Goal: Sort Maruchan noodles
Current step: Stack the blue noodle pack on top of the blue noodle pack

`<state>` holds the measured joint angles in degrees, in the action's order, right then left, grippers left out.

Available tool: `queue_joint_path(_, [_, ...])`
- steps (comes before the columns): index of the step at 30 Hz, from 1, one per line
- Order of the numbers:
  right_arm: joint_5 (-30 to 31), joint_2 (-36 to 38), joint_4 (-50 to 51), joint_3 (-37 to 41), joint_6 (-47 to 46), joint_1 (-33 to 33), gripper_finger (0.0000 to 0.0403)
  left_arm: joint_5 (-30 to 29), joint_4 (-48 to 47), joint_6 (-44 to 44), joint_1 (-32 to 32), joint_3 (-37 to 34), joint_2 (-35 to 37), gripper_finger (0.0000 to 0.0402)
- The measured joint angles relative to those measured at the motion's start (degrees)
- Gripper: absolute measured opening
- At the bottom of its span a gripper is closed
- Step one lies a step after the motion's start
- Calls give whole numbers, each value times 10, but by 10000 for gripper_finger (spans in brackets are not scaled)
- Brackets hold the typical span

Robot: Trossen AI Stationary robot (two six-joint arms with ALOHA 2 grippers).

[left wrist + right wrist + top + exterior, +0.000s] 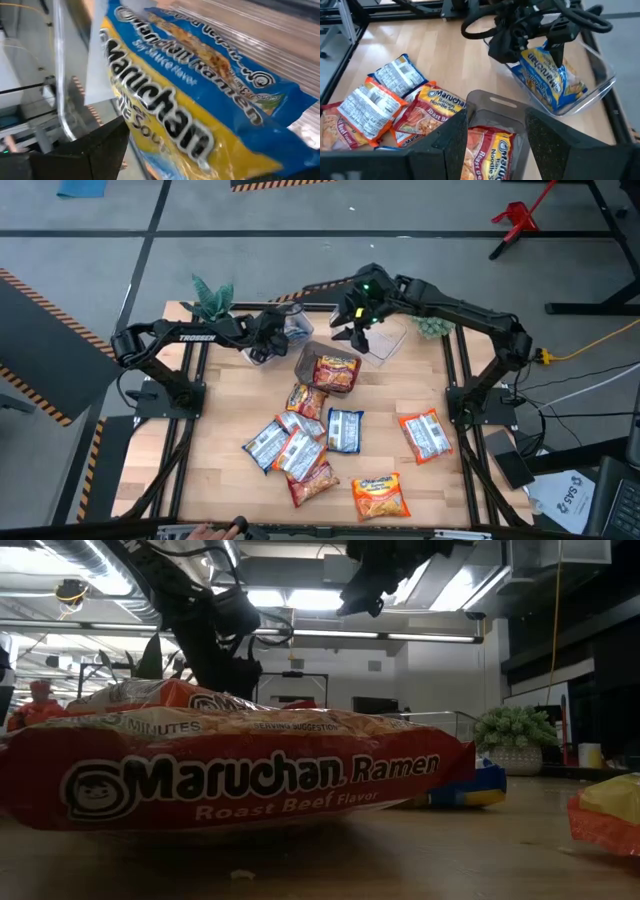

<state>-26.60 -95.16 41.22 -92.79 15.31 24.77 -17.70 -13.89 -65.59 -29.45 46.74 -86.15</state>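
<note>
Maruchan noodles (300, 445) lie scattered on the table, and one blue-yellow packet (545, 75) is in your left gripper (530, 47), pinched shut, over the clear bin (597, 87). Just beside that bin, your right gripper (495, 132) hovers open over a grey bin (490, 100) of red packets.

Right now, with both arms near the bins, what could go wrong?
The left gripper and right gripper are close together, so they might collide. The blue packet sits tilted in the left gripper and may slide out. The packets in the pile overlap, so one grab might lift two.
</note>
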Motion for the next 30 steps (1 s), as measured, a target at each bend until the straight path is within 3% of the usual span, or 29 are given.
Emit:
queue_joint_path(6, [-9, -23, -21, 0, 0, 0, 184, 13, -21, 6, 0, 7, 0, 316])
queue_joint_path(20, [-24, -46, -53, 0, 0, 0, 184, 72, -178, 11, 0, 128, 0, 316])
queue_joint_path(30, [-30, -61, -104, 0, -3, 0, 184, 21, -290, 55, 0, 205, 0, 316])
